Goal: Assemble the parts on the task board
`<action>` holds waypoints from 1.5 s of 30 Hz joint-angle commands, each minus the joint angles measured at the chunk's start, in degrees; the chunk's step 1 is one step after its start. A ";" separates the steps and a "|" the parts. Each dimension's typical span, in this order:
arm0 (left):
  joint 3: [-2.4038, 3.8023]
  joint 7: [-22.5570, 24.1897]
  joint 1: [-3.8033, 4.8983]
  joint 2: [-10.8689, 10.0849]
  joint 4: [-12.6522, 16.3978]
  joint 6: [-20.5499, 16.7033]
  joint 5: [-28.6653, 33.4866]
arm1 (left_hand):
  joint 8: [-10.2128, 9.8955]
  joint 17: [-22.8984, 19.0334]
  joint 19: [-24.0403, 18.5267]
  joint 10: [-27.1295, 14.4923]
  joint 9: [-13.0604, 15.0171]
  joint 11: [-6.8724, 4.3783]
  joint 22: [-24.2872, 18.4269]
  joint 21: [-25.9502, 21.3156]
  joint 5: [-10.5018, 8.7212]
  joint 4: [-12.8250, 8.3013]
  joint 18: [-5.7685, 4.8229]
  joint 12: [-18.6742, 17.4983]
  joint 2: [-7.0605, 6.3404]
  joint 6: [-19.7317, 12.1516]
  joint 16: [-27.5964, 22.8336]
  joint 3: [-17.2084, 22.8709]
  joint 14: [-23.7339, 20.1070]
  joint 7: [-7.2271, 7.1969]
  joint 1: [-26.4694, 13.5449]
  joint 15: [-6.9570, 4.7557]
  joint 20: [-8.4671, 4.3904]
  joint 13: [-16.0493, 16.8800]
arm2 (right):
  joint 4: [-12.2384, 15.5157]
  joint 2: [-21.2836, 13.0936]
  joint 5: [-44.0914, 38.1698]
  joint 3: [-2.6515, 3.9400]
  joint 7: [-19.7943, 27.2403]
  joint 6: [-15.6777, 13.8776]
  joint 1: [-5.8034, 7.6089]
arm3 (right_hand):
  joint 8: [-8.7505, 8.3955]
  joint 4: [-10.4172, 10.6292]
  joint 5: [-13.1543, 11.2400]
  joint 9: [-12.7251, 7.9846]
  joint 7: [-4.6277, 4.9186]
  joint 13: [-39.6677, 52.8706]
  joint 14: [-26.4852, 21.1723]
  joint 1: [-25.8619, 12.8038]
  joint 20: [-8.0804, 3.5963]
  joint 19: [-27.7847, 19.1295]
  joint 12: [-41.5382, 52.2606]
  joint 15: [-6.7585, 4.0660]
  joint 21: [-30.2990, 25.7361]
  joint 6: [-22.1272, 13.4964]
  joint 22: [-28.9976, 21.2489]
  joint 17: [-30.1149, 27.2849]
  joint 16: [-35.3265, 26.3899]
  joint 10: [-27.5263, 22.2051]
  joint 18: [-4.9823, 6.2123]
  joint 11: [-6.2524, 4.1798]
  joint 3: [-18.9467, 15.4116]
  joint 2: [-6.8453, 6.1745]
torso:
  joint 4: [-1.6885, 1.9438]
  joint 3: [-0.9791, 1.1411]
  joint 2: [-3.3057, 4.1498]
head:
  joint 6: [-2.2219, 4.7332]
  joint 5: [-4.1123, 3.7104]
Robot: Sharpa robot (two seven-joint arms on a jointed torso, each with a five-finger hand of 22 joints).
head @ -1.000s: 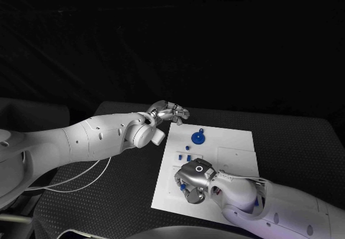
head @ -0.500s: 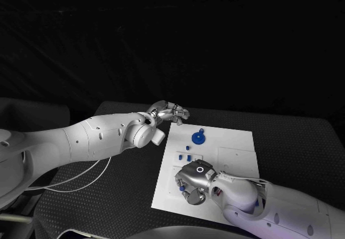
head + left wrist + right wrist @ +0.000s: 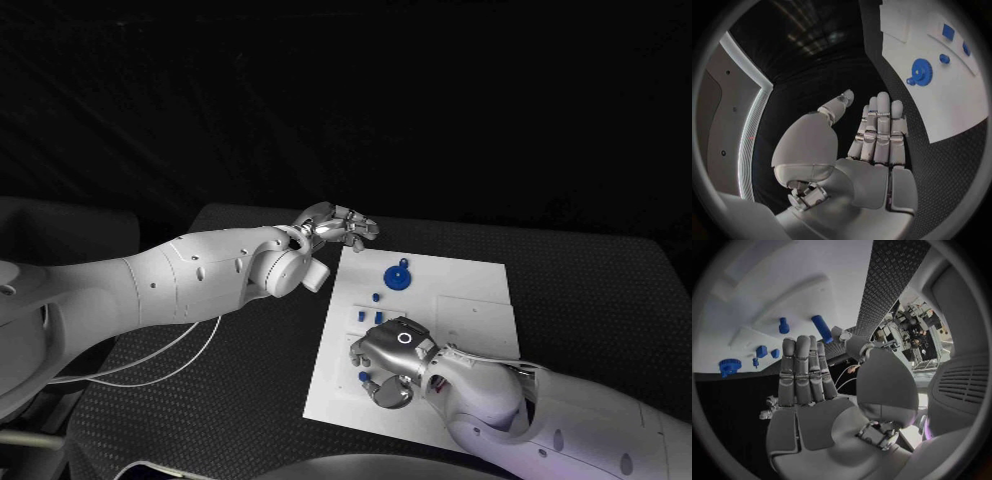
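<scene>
We see the white task board [image 3: 433,340] lying in the middle of the black table [image 3: 606,280]. Our left hand [image 3: 340,226] hangs over the table just past the board's far left corner. In the left wrist view its fingers [image 3: 879,130] are straight and side by side, and it holds nothing. Our right hand [image 3: 392,362] is over the near left part of the board, palm down. In the right wrist view its fingers [image 3: 801,370] are also flat and straight, and there is nothing in them. A round blue gear [image 3: 398,275] lies on the far part of the board, near the left edge. Some small blue parts [image 3: 368,316] sit in a little group between the gear and our right hand. In the right wrist view we see a blue peg [image 3: 822,329] and a smaller blue piece [image 3: 784,325] on the board just past the fingertips. The four long fingers do not touch any of them, but we cannot tell if the thumb touches the peg.
</scene>
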 commanded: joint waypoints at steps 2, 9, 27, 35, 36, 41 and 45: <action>0.05 0.28 0.09 0.05 0.11 0.76 0.25 | 0.33 0.11 0.50 -0.35 -0.07 -0.13 0.08 -0.38 0.32 0.29 0.96 -0.15 -0.08 -0.40 -0.33 -0.18 0.33 -0.17 -0.44 -0.06 -0.02 -0.07 | 0.12 -0.09 -0.09 0.01 -0.21 -2.07 -0.05 | -0.19 -0.47 -0.33 0.10 0.14 -0.15 -0.66 -0.72 0.01 -0.60 0.14 0.03 0.42 -0.54 0.95 0.11 0.47 -0.69 0.74 0.04 -0.30 0.06 | -0.02 0.02 -0.01 | 0.03 -0.06; 0.05 0.28 0.09 0.09 0.10 0.78 0.25 | 0.34 0.14 0.49 -0.36 -0.07 -0.13 0.10 -0.40 0.32 0.28 0.96 -0.15 -0.09 -0.40 -0.36 -0.17 0.33 -0.17 -0.42 -0.05 -0.02 -0.08 | 0.12 -0.07 0.12 0.01 -0.01 -1.44 -0.05 | -0.11 -0.84 -0.35 0.19 0.14 -0.20 -0.84 -1.09 0.04 -0.69 0.39 0.05 0.60 -0.55 1.02 0.18 0.84 -0.76 0.74 0.04 -0.54 0.08 | -0.02 0.03 0.02 | 0.03 -0.10; 0.05 0.24 0.09 0.18 0.07 0.83 0.25 | 0.37 0.20 0.49 -0.38 -0.08 -0.12 0.14 -0.45 0.32 0.29 0.96 -0.14 -0.10 -0.39 -0.41 -0.15 0.32 -0.17 -0.39 -0.04 0.00 -0.08 | -0.09 -0.06 0.96 0.00 1.44 1.84 0.02 | 1.52 0.79 -0.38 0.95 -1.24 -0.08 -1.24 1.71 0.02 -0.75 2.95 -0.43 1.68 2.68 1.06 -0.11 2.47 0.83 0.74 -0.69 2.71 0.55 | -0.02 0.03 0.01 | -0.05 -0.07; 0.05 0.23 0.09 0.16 0.03 0.82 0.25 | 0.37 0.23 0.50 -0.39 -0.08 -0.12 0.16 -0.47 0.32 0.31 0.96 -0.14 -0.09 -0.40 -0.44 -0.15 0.32 -0.16 -0.40 -0.04 0.01 -0.08 | -0.01 -0.29 0.54 0.00 1.60 2.50 0.02 | 2.72 1.25 -0.52 1.66 -2.32 0.35 -0.62 3.96 -0.37 -0.23 4.76 -1.18 2.70 5.14 1.14 -0.11 3.72 2.73 0.74 -1.64 4.90 3.73 | -0.01 0.03 0.01 | -0.09 -0.04; 0.05 0.23 0.09 0.17 0.03 0.82 0.25 | 0.37 0.23 0.50 -0.40 -0.08 -0.12 0.17 -0.47 0.32 0.31 0.96 -0.14 -0.09 -0.40 -0.44 -0.15 0.32 -0.16 -0.40 -0.04 0.01 -0.08 | -0.02 -0.31 0.49 0.00 1.56 2.42 0.02 | 2.78 1.16 -0.52 1.72 -2.37 0.38 -0.58 3.93 -0.41 -0.17 4.89 -1.23 2.84 5.27 1.15 -0.08 3.87 2.85 0.74 -1.71 4.91 3.85 | -0.02 0.03 0.02 | -0.09 -0.03; 0.05 0.22 0.09 0.18 0.02 0.80 0.25 | 0.38 0.26 0.50 -0.41 -0.09 -0.11 0.18 -0.49 0.32 0.32 0.96 -0.14 -0.08 -0.41 -0.46 -0.14 0.32 -0.16 -0.40 -0.03 0.01 -0.08 | -0.01 -0.42 0.29 0.00 1.28 2.22 0.02 | 2.82 0.98 -0.52 1.80 -2.43 0.40 -0.54 3.73 -0.46 -0.10 5.09 -1.33 3.10 5.42 1.15 -0.03 4.14 2.93 0.74 -1.78 4.88 3.87 | -0.06 0.03 0.02 | -0.07 -0.06; 0.05 0.17 0.09 0.10 0.02 0.77 0.25 | 0.38 0.27 0.50 -0.41 -0.09 -0.11 0.19 -0.50 0.32 0.33 0.97 -0.13 -0.08 -0.42 -0.47 -0.14 0.32 -0.16 -0.40 -0.03 0.02 -0.08 | 0.01 -0.54 0.31 0.00 1.27 2.08 0.02 | 2.80 0.94 -0.52 1.83 -2.44 0.40 -0.56 3.51 -0.48 -0.09 5.17 -1.36 3.23 5.44 1.13 -0.02 4.28 2.91 0.74 -1.79 4.86 3.62 | -0.01 0.06 0.00 | -0.12 -0.04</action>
